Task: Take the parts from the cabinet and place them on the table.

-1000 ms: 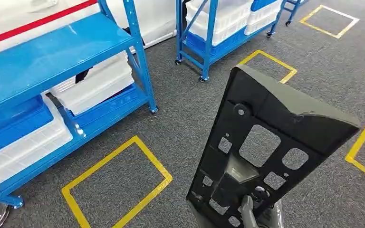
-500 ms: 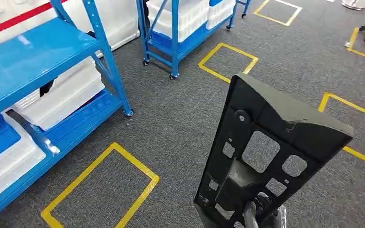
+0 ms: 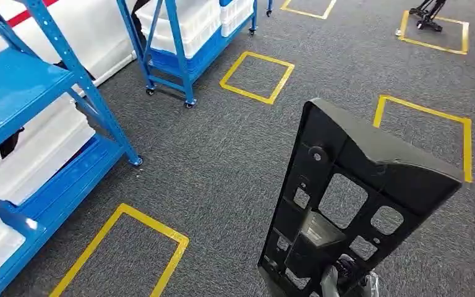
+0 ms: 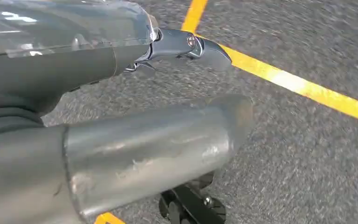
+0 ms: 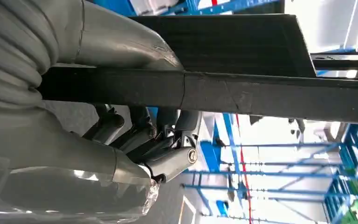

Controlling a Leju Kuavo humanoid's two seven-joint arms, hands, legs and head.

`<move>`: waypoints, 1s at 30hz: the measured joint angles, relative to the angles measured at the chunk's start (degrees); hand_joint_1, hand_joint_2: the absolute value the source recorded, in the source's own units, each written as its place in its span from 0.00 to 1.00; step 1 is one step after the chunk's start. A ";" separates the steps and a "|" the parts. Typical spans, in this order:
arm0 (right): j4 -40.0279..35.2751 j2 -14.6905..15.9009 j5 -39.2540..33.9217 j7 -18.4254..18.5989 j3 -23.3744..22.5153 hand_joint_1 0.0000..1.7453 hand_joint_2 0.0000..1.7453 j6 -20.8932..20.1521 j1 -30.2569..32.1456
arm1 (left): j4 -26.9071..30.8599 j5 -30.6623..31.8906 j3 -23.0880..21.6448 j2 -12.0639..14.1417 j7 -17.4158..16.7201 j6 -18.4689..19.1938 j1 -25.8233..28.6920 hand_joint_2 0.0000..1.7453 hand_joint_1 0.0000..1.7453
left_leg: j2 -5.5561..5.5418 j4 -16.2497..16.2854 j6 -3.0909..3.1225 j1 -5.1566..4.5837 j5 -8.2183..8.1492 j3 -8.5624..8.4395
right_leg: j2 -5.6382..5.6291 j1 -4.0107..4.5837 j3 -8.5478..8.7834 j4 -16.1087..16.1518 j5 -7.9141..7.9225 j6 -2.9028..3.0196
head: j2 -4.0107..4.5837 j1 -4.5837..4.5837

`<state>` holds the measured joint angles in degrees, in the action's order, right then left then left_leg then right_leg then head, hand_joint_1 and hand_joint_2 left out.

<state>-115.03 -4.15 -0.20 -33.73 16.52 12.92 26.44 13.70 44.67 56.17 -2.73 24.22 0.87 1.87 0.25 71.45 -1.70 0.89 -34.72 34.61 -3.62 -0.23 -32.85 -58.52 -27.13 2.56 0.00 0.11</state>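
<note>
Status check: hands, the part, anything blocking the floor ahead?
Right hand grips the black part, held upright. Left hand holds nothing, low over the carpet. Blue racks off to the left; no table in sight.

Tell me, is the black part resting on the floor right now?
No, the right hand holds the black part upright above the carpet.

I see even, bright light in the head view; left wrist motion-blurred; glare blows out right wrist's 3 o'clock.
</note>
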 joint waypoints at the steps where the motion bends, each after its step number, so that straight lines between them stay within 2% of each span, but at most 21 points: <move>1: -0.02 -0.02 0.07 0.00 -0.02 1.00 1.00 0.00 0.00 | 0.00 0.13 0.02 0.02 0.00 0.00 -0.03 0.00 0.00 | -0.52 -5.17 -0.05 0.23 3.02 -2.25 | -0.94 -0.09 0.02 -0.27 -0.12 -0.18 | 0.00 0.02; 2: -0.02 -0.09 0.20 0.00 -0.07 1.00 1.00 0.00 0.01 | 0.02 0.29 0.07 0.02 0.00 0.00 0.00 0.00 0.00 | -2.53 -10.20 -0.22 0.60 5.49 -4.37 | -1.68 -0.13 -0.10 -0.66 -0.32 -0.49 | 0.00 0.02; 3: 0.00 -0.18 0.24 0.00 -0.13 1.00 1.00 0.00 0.02 | 0.00 0.33 0.15 0.00 -0.02 0.00 0.03 0.00 0.00 | -6.35 -11.73 -0.28 0.84 4.62 -4.80 | -2.36 0.11 -0.55 -1.17 -0.43 -0.79 | 0.00 0.04; 4: -0.02 -0.22 0.35 0.00 -0.13 1.00 1.00 -0.04 -0.08 | 0.02 0.33 0.24 -0.04 0.00 0.04 0.05 0.00 0.00 | -6.34 -12.42 0.12 0.84 4.54 -4.76 | -3.19 0.05 -1.16 -1.65 -0.33 -1.14 | 0.00 -0.02; 7: -0.04 -0.31 0.50 0.02 -0.20 1.00 1.00 -0.09 0.42 | 0.04 0.61 0.59 -0.02 -0.02 0.04 -0.09 0.00 0.00 | -4.02 -12.43 1.20 0.37 4.98 -4.93 | -5.49 -0.27 -1.87 -1.04 0.57 -2.56 | 0.02 0.00; 8: -0.04 -0.31 0.57 0.02 -0.26 1.00 1.00 -0.11 0.50 | 0.04 0.94 0.66 -0.11 0.00 0.07 -0.19 0.00 0.00 | -3.02 -13.01 1.91 0.86 5.44 -5.00 | -4.58 -0.48 -2.06 -1.64 0.21 -2.59 | 0.00 0.02; 9: -0.19 -0.31 0.57 0.02 -0.33 1.00 1.00 -0.13 0.60 | 0.13 1.09 0.83 -0.09 0.02 0.09 -0.25 0.00 0.00 | -2.34 -13.32 2.25 0.62 5.57 -5.08 | -0.34 0.06 -2.91 -3.36 -1.19 -2.70 | 0.00 -0.48; 10: -0.20 -0.31 0.57 0.04 -0.37 1.00 1.00 -0.17 0.56 | 0.15 1.16 0.94 -0.09 0.02 0.11 -0.17 0.00 0.00 | -1.39 -13.38 2.51 0.43 5.63 -5.05 | 1.78 0.03 -4.61 -6.71 -3.37 -2.93 | 0.00 -0.81; 12: -0.20 -0.33 0.57 0.04 -0.46 1.00 1.00 -0.20 0.47 | 0.15 1.16 1.05 -0.11 0.00 0.11 0.12 0.00 0.00 | 0.57 -13.34 2.66 0.05 5.54 -4.94 | 3.07 -0.15 -8.80 -15.42 -7.38 -3.21 | 0.02 -0.83; 13: -0.20 -0.31 0.57 0.04 -0.52 1.00 1.00 -0.20 0.59 | 0.15 1.16 1.07 -0.11 0.00 0.11 0.16 0.00 0.00 | 1.63 -13.34 2.72 -0.03 5.49 -4.93 | 3.20 -0.22 -10.16 -18.33 -7.99 -3.29 | 0.00 -0.74; 14: -0.17 -0.31 0.57 0.07 -0.57 1.00 1.00 -0.20 0.64 | 0.15 1.16 1.09 -0.11 0.00 0.11 0.12 0.00 0.00 | 2.44 -13.34 2.78 -0.08 5.42 -4.93 | 3.30 -0.29 -10.00 -18.16 -7.19 -3.34 | 0.00 -0.79; 16: -0.17 -0.33 0.57 0.09 -0.61 1.00 1.00 -0.20 0.63 | 0.20 1.16 1.11 -0.11 0.00 0.11 -0.06 0.00 0.00 | 3.90 -13.35 2.63 -0.14 5.17 -5.15 | 3.97 -0.47 -5.87 -11.00 -2.88 -3.19 | 0.02 -0.81; 17: -0.20 -0.33 0.57 0.09 -0.63 1.00 1.00 -0.20 0.64 | 0.20 1.16 1.11 -0.11 0.00 0.11 -0.17 0.00 0.00 | 4.49 -13.36 2.45 -0.14 5.01 -5.36 | 5.45 -0.39 -2.52 -5.33 -0.77 -2.88 | 0.00 -0.81; 18: -0.20 -0.33 0.57 0.09 -0.63 1.00 1.00 -0.20 0.58 | 0.20 1.16 1.11 -0.11 0.00 0.11 -0.19 0.00 0.00 | 5.04 -13.36 2.26 -0.19 4.85 -5.94 | 8.21 -0.04 -0.34 -1.31 -0.96 -2.57 | 0.00 -0.81; 19: -0.22 -0.33 0.57 0.11 -0.63 1.00 1.00 -0.20 0.53 | 0.22 1.16 1.14 -0.11 0.02 0.11 -0.15 0.00 0.00 | 5.53 -13.23 1.78 -0.56 4.50 -5.79 | 8.76 0.55 -0.07 -0.78 -1.07 -2.16 | 0.00 -0.72; 22: -0.37 -0.39 0.57 0.09 -0.66 1.00 1.00 -0.20 0.68 | 0.22 1.16 1.11 -0.22 0.00 0.11 -0.34 0.00 0.00 | 7.30 -13.68 1.02 -0.44 4.37 -6.79 | 6.42 0.92 -0.40 -0.68 -1.02 -1.55 | 0.00 -0.68; 23: -0.46 -0.48 0.59 0.09 -0.66 1.00 1.00 -0.20 0.75 | 0.24 1.18 1.14 -0.24 0.00 0.13 -0.42 0.00 0.00 | 7.32 -13.45 0.63 -0.36 3.91 -6.64 | 5.62 0.15 0.09 0.18 -0.51 -0.90 | 0.00 -0.66; 24: -0.52 -0.61 0.64 0.04 -0.70 1.00 1.00 -0.17 0.87 | 0.26 1.31 1.14 -0.26 0.02 0.15 -0.52 0.00 0.00 | 4.17 -12.16 0.44 -0.10 2.91 -6.44 | 5.21 0.18 0.29 0.47 -0.37 -0.71 | 0.00 -0.57; 26: -0.50 -0.81 0.72 0.04 -0.72 1.00 1.00 -0.17 0.62 | 0.28 1.58 1.20 -0.26 0.02 0.17 -0.23 0.00 0.00 | 0.96 -4.65 0.33 -0.01 -1.62 -2.98 | 4.00 0.11 0.17 0.42 -0.23 -0.25 | 0.00 -0.22; 28: -0.50 -0.81 0.74 0.04 -0.72 1.00 1.00 -0.17 0.72 | 0.31 2.10 1.46 -0.24 0.00 0.17 0.05 0.00 0.00 | 0.21 3.25 0.11 -0.01 -4.22 1.05 | 2.27 0.19 0.10 0.30 -0.23 -0.19 | 0.00 -0.22; 30: -0.48 -0.81 0.77 0.02 -0.74 1.00 1.00 -0.17 0.79 | 0.31 2.41 1.55 -0.26 0.00 0.18 0.07 0.00 0.00 | 0.13 1.87 0.07 0.07 -1.39 1.14 | 0.57 0.13 0.10 0.01 -0.28 -0.23 | 0.00 -0.20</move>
<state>-115.51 -4.96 0.57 -33.70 15.78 12.74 27.23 14.01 47.08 57.72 -2.99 24.22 1.05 1.94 0.38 73.32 -1.63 0.96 -36.11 35.75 -3.05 -0.10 -32.75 -58.50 -27.42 2.32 0.00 -0.09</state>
